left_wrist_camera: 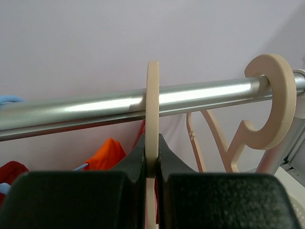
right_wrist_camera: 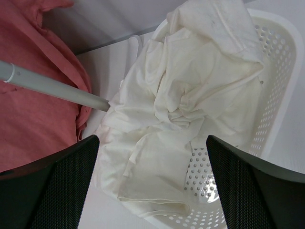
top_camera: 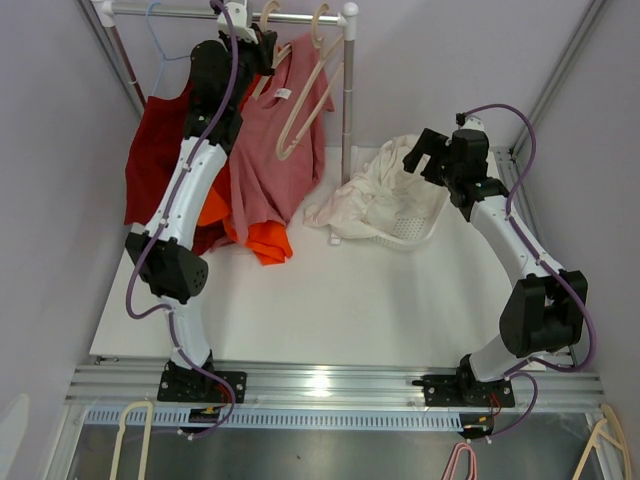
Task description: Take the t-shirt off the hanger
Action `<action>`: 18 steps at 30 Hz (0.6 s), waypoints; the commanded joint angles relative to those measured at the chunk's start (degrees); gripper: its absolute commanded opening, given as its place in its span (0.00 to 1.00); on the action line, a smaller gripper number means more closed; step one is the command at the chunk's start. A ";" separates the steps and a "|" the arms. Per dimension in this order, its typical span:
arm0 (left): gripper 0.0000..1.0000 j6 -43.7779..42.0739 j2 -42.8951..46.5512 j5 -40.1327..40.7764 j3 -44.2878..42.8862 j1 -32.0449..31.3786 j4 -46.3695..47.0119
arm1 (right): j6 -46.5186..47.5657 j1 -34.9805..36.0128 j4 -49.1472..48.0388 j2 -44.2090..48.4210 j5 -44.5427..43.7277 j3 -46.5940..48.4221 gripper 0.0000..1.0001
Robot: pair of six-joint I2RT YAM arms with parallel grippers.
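While the left end effector (left_wrist_camera: pixel 152 164) clamps tight on the hook of the cream hanger (left_wrist_camera: pixel 152 105) up at the rail (left_wrist_camera: pixel 71 112), the pink t-shirt (top_camera: pixel 285 140) hangs below it, beside a red garment (top_camera: pixel 150 150). The right end effector (right_wrist_camera: pixel 152 162) hovers spread wide over a white basket (right_wrist_camera: pixel 281 71) holding crumpled white cloth (right_wrist_camera: pixel 190 86).

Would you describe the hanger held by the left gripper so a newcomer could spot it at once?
Find the metal rail across the back of the table. Two beige hangers hook over it; this hanger is the left one, its hook pinched in the left gripper above the pink t-shirt, while the empty hanger beside it hangs untouched.
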State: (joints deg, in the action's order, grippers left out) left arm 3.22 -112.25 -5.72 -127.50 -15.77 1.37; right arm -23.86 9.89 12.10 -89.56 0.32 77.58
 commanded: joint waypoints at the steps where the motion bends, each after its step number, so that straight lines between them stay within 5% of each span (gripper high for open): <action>1: 0.01 1.26 -0.78 -2.19 -4.06 0.39 0.13 | 0.65 -0.40 -0.85 0.79 1.00 -0.06 0.99; 18: 0.01 1.26 6.42 -1.49 -7.06 0.30 -0.93 | -0.14 -0.13 -0.76 1.76 2.32 -0.24 1.00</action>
State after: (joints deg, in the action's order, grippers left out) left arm 3.64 -111.90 -6.72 -131.04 -15.77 -2.79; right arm -23.88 9.74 12.12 -89.56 2.02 77.56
